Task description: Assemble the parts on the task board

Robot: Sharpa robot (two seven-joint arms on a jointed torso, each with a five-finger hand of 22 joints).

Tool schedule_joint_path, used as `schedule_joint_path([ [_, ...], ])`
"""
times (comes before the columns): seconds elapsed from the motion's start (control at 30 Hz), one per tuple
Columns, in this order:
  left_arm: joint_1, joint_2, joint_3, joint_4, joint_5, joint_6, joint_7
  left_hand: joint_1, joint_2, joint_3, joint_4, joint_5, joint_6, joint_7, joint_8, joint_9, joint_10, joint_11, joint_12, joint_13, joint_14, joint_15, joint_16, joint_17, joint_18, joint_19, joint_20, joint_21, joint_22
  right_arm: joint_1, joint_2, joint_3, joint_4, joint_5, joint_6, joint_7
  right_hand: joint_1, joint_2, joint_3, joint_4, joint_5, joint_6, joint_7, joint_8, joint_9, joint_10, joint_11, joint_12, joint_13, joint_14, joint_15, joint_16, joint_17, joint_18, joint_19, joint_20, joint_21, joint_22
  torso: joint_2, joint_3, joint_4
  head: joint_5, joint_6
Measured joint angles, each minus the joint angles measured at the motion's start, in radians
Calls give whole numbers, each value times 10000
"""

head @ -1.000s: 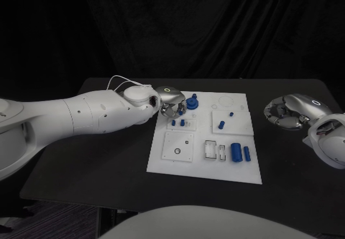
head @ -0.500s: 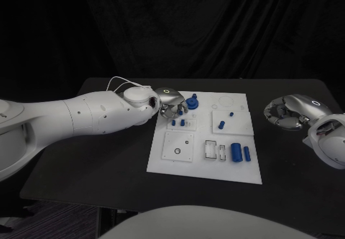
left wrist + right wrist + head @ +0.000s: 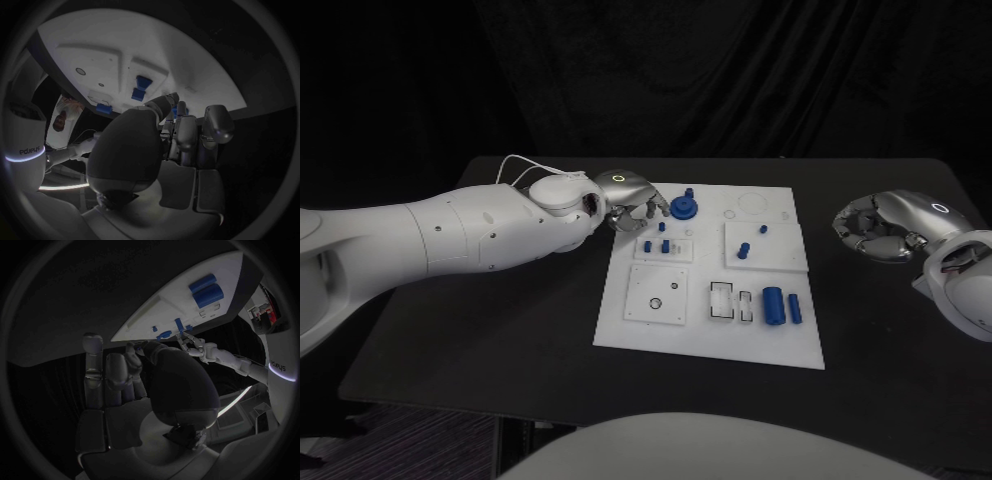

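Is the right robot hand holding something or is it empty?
Empty: the right robot hand hangs beside the task board, fingers curled, nothing between them.

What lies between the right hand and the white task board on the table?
In the head view, only bare black table lies between the right hand and the task board.

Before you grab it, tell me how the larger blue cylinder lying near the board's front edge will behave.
The blue cylinder lies on its side, so a nudge would probably roll it. It looks like stiff, smooth plastic, likely light and somewhat slippery.
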Motion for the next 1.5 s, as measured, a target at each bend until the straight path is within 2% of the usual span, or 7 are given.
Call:
schedule_joint_path([
  [0.17, 0, -552, 0, 334, 0, -1156, 26, -68, -117, -123, 123, -322, -36, 36, 26, -49, -1295, 36, -37, 97, -911, 105, -590, -982, 117, -864, 66, -1222, 0, 3, -77, 0, 151, 6, -61, 13, -166, -165, -1, 332, 0, -119, 45, -132, -129, -1579, 80, -2148, -1866, -63, 63, -87, -86, 0, -44, 44, -167, -1, 0, 0, 0, -37, 0],
  [0.33, -1, -1282, 0, 811, 43, -2374, 180, -253, -135, -188, 649, -529, -70, -73, 41, -114, -3125, -22, 488, 507, -5070, 284, -3651, -4027, 711, -3766, 221, -4886, 1, 141, -153, -7, 348, 17, -184, 71, -293, -291, -75, 626, 0, -155, 82, -231, -227, -2502, 239, -2996, -2488, -223, 223, -360, -314, 1, -199, 172, -650, -1, 6, -7, -1, -70, 0],
  [0.5, -2, -2084, -2, 1433, 1113, -3588, 1078, -1192, 217, -521, 2007, 327, 180, 436, 92, -246, -4877, -217, 1718, 728, -8616, 1201, -7325, -5990, 305, -7027, 658, -7789, -903, 586, -138, -2, 488, 31, -299, 171, -272, -524, -163, 768, 0, -244, 158, -340, -333, -3657, 591, -3702, -2957, -938, 507, -1307, -1160, 180, -949, 335, -2277, -2, 12, -24, 1, -71, 0],
  [0.7, -6, -2551, -10, 1772, 4508, -3706, 2933, -1954, 303, -1333, 3257, 1749, -168, 663, 49, -540, -5992, -95, 1773, -285, -10787, 880, -10090, -7907, 307, -9477, 613, -10211, -2827, 1008, 195, 10, 525, 46, -307, 299, 359, -798, -220, 624, 0, -842, 263, -1347, -1308, -5055, 1235, -5950, -5145, -2267, 911, -3223, -2976, 252, -1553, 700, -3450, -2, 22, -31, -20, -54, 0],
  [0.8, -8, -2587, -7, 1808, 6807, -3026, 3911, -2466, 559, -2425, 3271, 1871, -1734, 631, -59, -1221, -7599, -323, -255, -2034, -12903, 987, -12501, -10239, 317, -11962, 721, -10537, -6485, 1149, 457, 6, 468, 52, -231, 368, 697, -771, -554, 543, 0, -611, 149, -1931, -2042, -4937, 1299, -6864, -6503, -2147, 838, -3253, -3052, 326, -1444, 730, -3586, 1, 28, -46, -12, -128, 0],
  [1.13, -468, -2457, -7, 1833, 12638, -82, 5187, -2910, 2050, -5729, 3281, -32, -4163, -481, -254, -2686, -8431, -1662, -2127, -3802, -13435, 305, -13051, -11005, 706, -12875, 375, -10677, -10324, 1211, 1205, 8, -82, 56, 680, 769, 1312, -810, -1822, 988, 49, -263, -172, -2615, -3255, -4295, 1089, -7865, -8797, -676, 602, -1646, -1719, 324, -225, 510, -2187, 5, 35, -104, 86, -381, 0],
  [1.5, -918, -2621, -9, 2370, 14309, 1124, 5445, -2642, 2472, -6434, 3284, 48, -4502, -535, -293, -2839, -8782, -1755, -2816, -3929, -13432, 211, -13051, -11012, 705, -12985, 265, -10717, -11184, 908, 1519, 2, -460, -221, 1684, 1123, 2084, -873, -1357, 504, 49, 487, -236, -2475, -3505, -2981, 842, -7746, -9325, -544, 479, -1313, -1409, 307, 41, 318, -1250, 4, 64, -318, 283, -939, 0],
])
